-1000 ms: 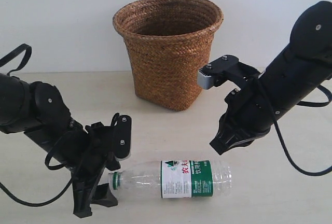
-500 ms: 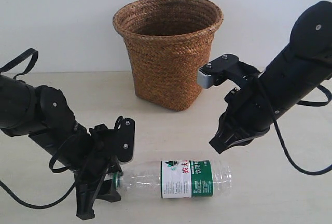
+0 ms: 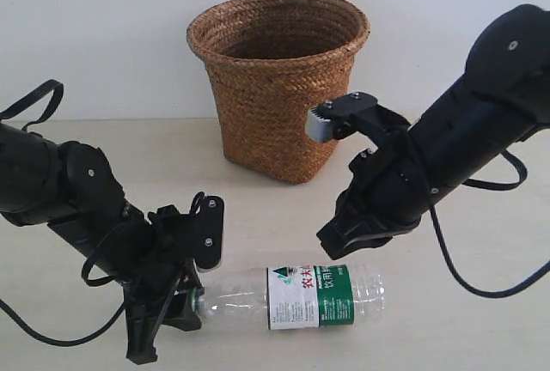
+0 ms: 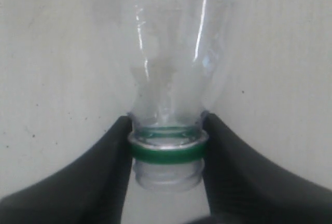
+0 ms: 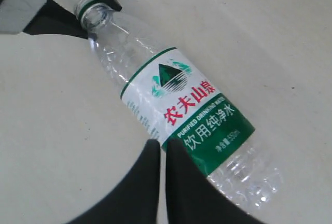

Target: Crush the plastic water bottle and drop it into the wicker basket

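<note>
The plastic water bottle [image 3: 309, 296] lies on its side on the pale table, clear and ribbed, with a green-and-white label bearing red characters. Its mouth shows a green ring and no cap. My left gripper [image 3: 191, 299] is shut on the bottle's neck, and its black fingers [image 4: 111, 151] press both sides of the green ring on the bottle [image 4: 166, 53]. My right gripper [image 3: 332, 251] hovers just above the label, shut, with nothing between its tips. In the right wrist view those tips [image 5: 162, 143] sit at the label's edge on the bottle [image 5: 187, 105]. The wicker basket [image 3: 275, 88] stands upright behind.
The table [image 3: 258, 208] runs back to a white wall behind the basket. Black cables loop off both arms, one at the far left [image 3: 34, 100] and one at the right [image 3: 481, 285]. Bare tabletop lies between the bottle and the basket.
My left gripper closed on the bottle's neck. My right arm swung left, bringing its shut fingers over the label.
</note>
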